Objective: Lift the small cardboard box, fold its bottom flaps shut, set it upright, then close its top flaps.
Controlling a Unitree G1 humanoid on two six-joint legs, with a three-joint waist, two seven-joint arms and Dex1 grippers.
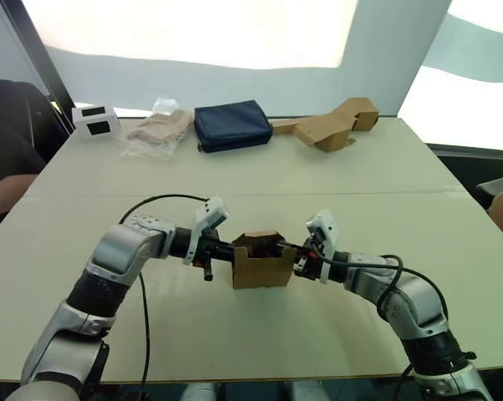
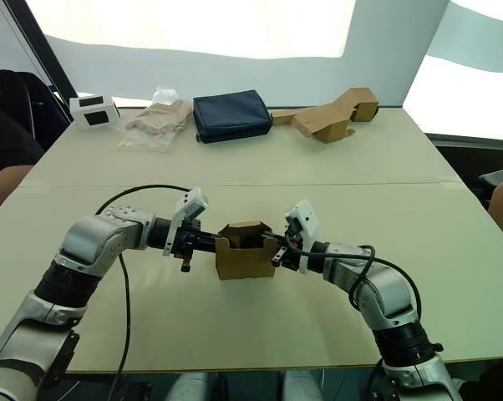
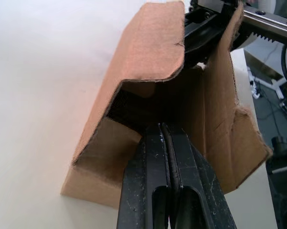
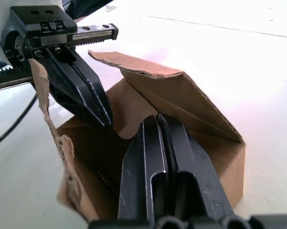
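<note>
Box (image 1: 263, 269) interior hides both closed jaws' tips.

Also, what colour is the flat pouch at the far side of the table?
The pouch is dark navy blue, clearest in the left eye view.

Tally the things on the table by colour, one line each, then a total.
Brown cardboard: 2, the small brown corrugated cardboard box and the larger sprawling tan cardboard piece
Navy: 1, flat fabric pouch
White: 1, small block-shaped device
Clear plastic: 1, crinkled bag
Total: 5
</note>
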